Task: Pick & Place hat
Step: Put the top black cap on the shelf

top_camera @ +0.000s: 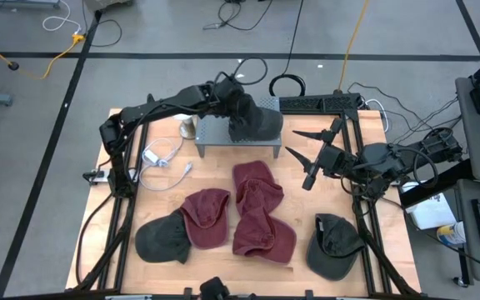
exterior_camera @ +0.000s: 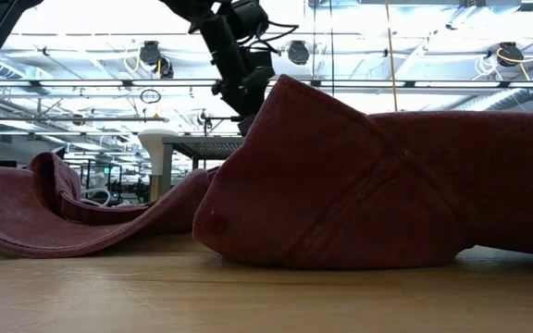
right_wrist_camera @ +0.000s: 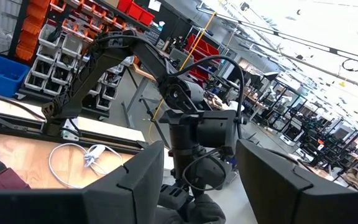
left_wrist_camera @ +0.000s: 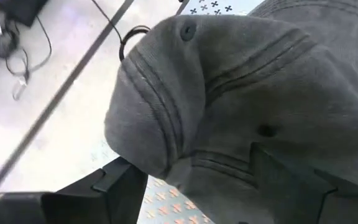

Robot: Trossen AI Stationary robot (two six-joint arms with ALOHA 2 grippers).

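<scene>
A dark grey hat [top_camera: 261, 123] lies on a low metal stand [top_camera: 215, 137] at the table's far side; it fills the left wrist view [left_wrist_camera: 229, 81]. My left gripper [top_camera: 242, 112] [left_wrist_camera: 191, 158] is over it, open, one finger on each side of the crown. My right gripper [top_camera: 294, 143] [right_wrist_camera: 201, 146] hovers open to the right of the stand, touching nothing. Maroon hats [top_camera: 257, 187] [top_camera: 207, 217] [top_camera: 261, 235] and two more grey hats [top_camera: 161, 237] [top_camera: 336, 246] lie on the near half of the table. A maroon hat [exterior_camera: 368, 185] blocks most of the low view. My left gripper comes from above, slanting down, with its fingers [left_wrist_camera: 123, 180] astride the grey hat's crown [left_wrist_camera: 166, 124]. I cannot tell whether they touch the cloth. The hat rests on the stand's metal plate [left_wrist_camera: 166, 199].
A white cable with an adapter [top_camera: 161, 157] lies left of the stand, and a small pale object [top_camera: 188, 127] sits beside it. Black frame rails [top_camera: 319, 103] run along the table's far right corner. Bare wood [top_camera: 323, 200] shows between the hats and my right arm.
</scene>
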